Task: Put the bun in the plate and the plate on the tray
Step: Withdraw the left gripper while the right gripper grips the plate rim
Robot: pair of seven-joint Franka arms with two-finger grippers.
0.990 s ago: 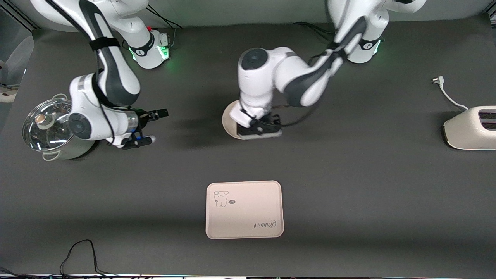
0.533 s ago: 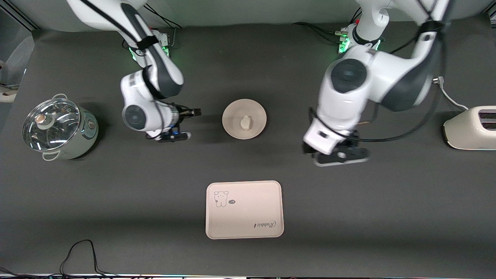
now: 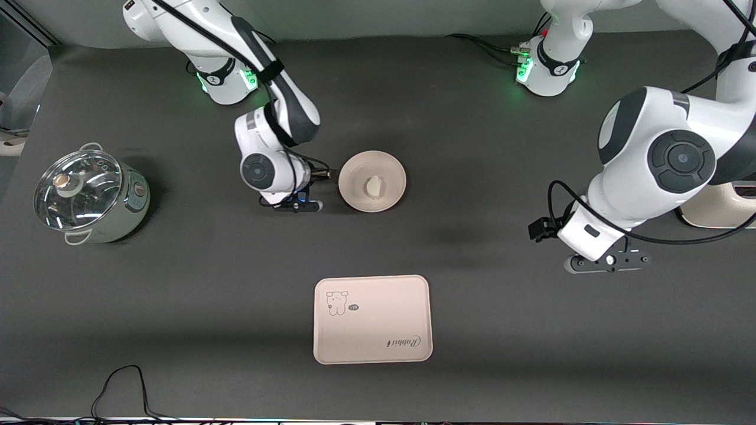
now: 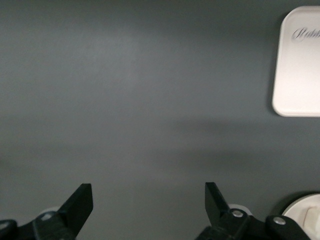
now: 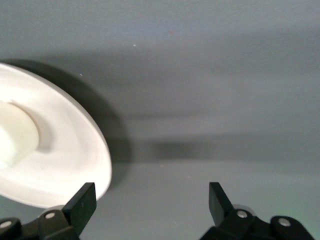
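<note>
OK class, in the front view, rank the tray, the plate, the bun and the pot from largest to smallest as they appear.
1. tray
2. pot, clearly smaller in area than the tray
3. plate
4. bun, by far the smallest, sitting in the plate

Both arms are glossy white with dark grey joint bands and round dark caps. Black cables trail along them; green lights glow at their bases. The black-fingered left gripper [image 4: 148,202] and black-fingered right gripper [image 5: 150,202] show small silver screws.
</note>
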